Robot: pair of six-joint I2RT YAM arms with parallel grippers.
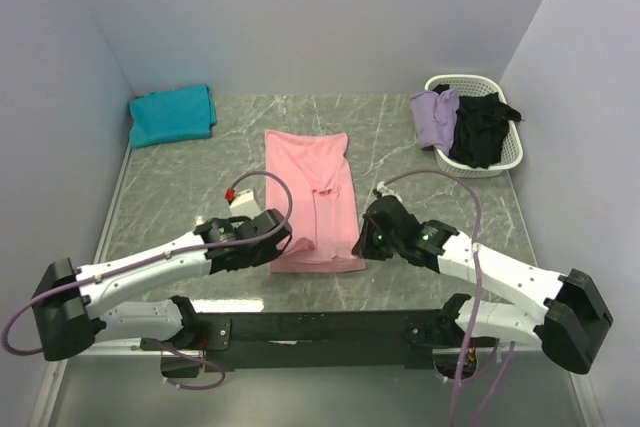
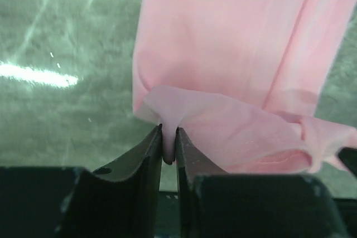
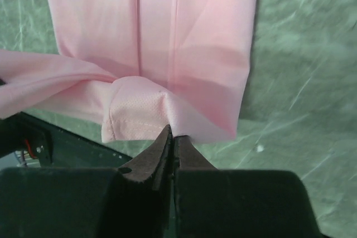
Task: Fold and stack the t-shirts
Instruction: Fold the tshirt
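My left hand (image 2: 169, 137) is narrow and pinches a small fold at the near edge of the pink t-shirt (image 1: 310, 172). My right hand (image 3: 172, 135) is closed, its tips touching the near right corner of the same shirt; I cannot tell if any cloth is caught there. The pink t-shirt lies as a long folded strip in the middle of the green bench (image 1: 200, 177). A folded teal t-shirt (image 1: 172, 115) sits in the far left corner. At far right, a white basket (image 1: 510, 152) holds a lavender shirt (image 1: 435, 117) and a black shirt (image 1: 482, 132).
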